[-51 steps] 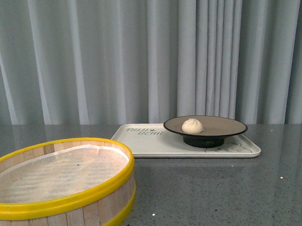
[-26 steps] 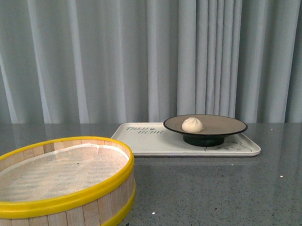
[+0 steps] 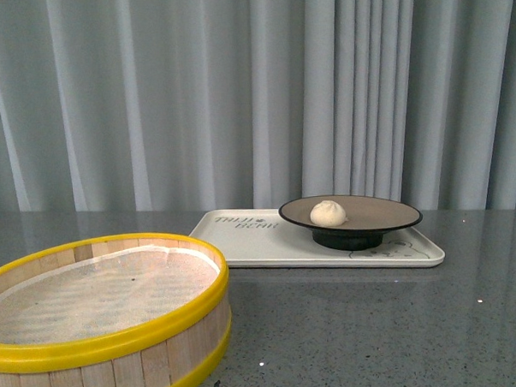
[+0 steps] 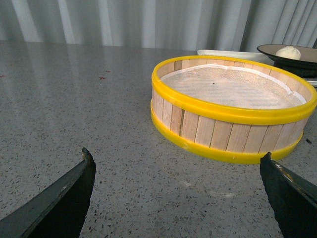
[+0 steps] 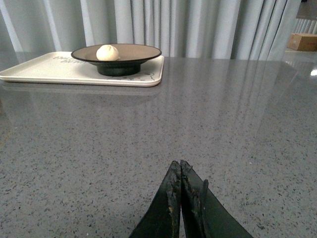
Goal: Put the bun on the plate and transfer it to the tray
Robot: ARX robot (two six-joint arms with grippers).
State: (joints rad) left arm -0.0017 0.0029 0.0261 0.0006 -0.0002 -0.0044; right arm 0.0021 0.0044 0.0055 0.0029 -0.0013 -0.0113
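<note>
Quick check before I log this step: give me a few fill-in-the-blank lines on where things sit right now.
1. The bun rests on the ____.
2. The plate stands on the cream ____.
3. The left tool has its fingers wide ____.
4. The right tool is shut and holds ____.

Missing words: plate; tray; open; nothing.

obstacle: steamer basket (image 3: 105, 316) front-left; tray (image 3: 269, 249) behind | free: bare table (image 3: 375, 325) front-right
</note>
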